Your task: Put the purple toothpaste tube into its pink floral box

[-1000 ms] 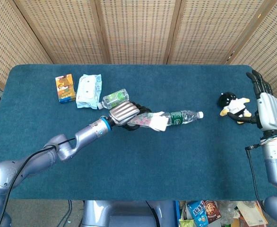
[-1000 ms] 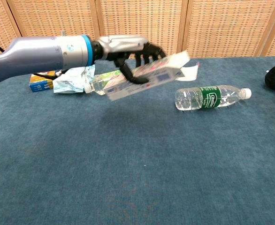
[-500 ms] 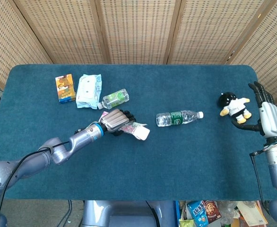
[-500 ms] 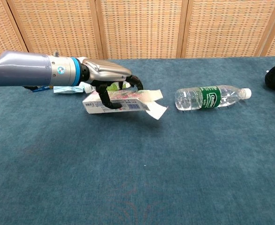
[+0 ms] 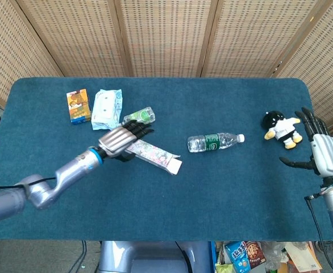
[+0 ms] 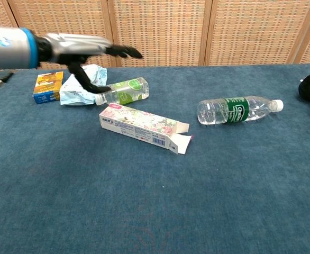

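Observation:
The pink floral box (image 5: 153,155) lies flat on the blue table (image 5: 223,193), its end flap open toward the right (image 6: 180,142). No purple toothpaste tube shows outside the box in either view. My left hand (image 5: 121,140) hovers over the box's left end with its fingers spread and nothing in it. In the chest view the left hand (image 6: 86,50) is raised above the table, apart from the box (image 6: 142,127). My right hand (image 5: 323,151) is at the far right edge, fingers apart and empty.
A clear water bottle with a green label (image 5: 215,141) lies right of the box. Behind the box are a small green-labelled bottle (image 6: 124,90), a wipes pack (image 5: 107,108) and an orange snack box (image 5: 78,105). A penguin plush (image 5: 280,128) sits by my right hand.
My left hand has set the box down on the table, let go of it, and lifted away to the left. The right hand has sunk slightly toward the table's edge.

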You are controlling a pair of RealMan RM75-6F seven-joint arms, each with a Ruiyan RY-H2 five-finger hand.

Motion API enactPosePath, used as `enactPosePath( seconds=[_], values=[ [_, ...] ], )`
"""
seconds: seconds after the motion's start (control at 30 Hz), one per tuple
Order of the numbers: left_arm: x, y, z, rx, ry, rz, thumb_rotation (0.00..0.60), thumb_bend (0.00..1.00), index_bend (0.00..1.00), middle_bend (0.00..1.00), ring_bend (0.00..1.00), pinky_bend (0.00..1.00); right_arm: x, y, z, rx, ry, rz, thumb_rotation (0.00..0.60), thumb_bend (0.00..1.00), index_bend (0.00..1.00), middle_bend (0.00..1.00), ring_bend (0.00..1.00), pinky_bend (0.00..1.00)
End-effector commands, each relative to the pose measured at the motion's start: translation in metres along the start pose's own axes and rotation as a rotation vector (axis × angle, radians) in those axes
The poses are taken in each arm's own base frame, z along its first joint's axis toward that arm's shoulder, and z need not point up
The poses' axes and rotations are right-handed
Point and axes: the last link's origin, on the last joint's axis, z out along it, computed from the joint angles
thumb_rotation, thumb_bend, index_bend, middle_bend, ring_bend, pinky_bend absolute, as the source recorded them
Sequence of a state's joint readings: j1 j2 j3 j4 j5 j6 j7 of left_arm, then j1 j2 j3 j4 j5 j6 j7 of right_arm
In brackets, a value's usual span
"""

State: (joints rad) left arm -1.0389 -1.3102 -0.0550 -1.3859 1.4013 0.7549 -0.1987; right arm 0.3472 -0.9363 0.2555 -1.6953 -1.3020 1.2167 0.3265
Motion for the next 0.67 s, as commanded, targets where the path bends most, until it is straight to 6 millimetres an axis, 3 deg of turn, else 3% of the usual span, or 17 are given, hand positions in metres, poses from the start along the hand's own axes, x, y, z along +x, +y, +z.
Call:
enactPosePath(
  seconds=[0.03, 0.13, 0.3, 0.37, 0.6, 0.67],
  values=[
    [0.000, -0.033, -0.056, 0.144, 0.122, -0.017, 0.600, 0.30, 0.00, 0.00, 0.00, 0.00, -0.007, 0.020, -0.028, 0.071, -0.018, -0.209, 0.600, 0.00, 0.00, 0.00, 0.00, 0.00],
    [-0.008, -0.044, -0.090, 0.250, 0.191, 0.007, 0.600, 0.21, 0.00, 0.00, 0.00, 0.00, -0.013, 0.029, -0.045, 0.107, -0.011, -0.315, 0.600, 0.00, 0.00, 0.00, 0.00, 0.00],
    [-0.030, -0.047, -0.165, 0.438, 0.328, -0.054, 0.600, 0.20, 0.00, 0.00, 0.00, 0.00, -0.024, 0.043, -0.084, 0.052, 0.031, -0.382, 0.600, 0.00, 0.00, 0.00, 0.00, 0.00],
    [-0.039, -0.047, -0.187, 0.484, 0.338, -0.070, 0.600, 0.20, 0.00, 0.00, 0.00, 0.00, -0.025, 0.045, -0.095, 0.033, 0.044, -0.400, 0.600, 0.00, 0.00, 0.00, 0.00, 0.00],
    [-0.064, -0.042, -0.244, 0.584, 0.332, -0.148, 0.600, 0.20, 0.00, 0.00, 0.00, 0.00, -0.028, 0.049, -0.133, -0.044, 0.054, -0.409, 0.600, 0.00, 0.00, 0.00, 0.00, 0.00],
    [-0.068, -0.041, -0.249, 0.576, 0.324, -0.135, 0.600, 0.20, 0.00, 0.00, 0.00, 0.00, -0.027, 0.047, -0.139, -0.050, 0.063, -0.409, 0.600, 0.00, 0.00, 0.00, 0.00, 0.00]
  ],
)
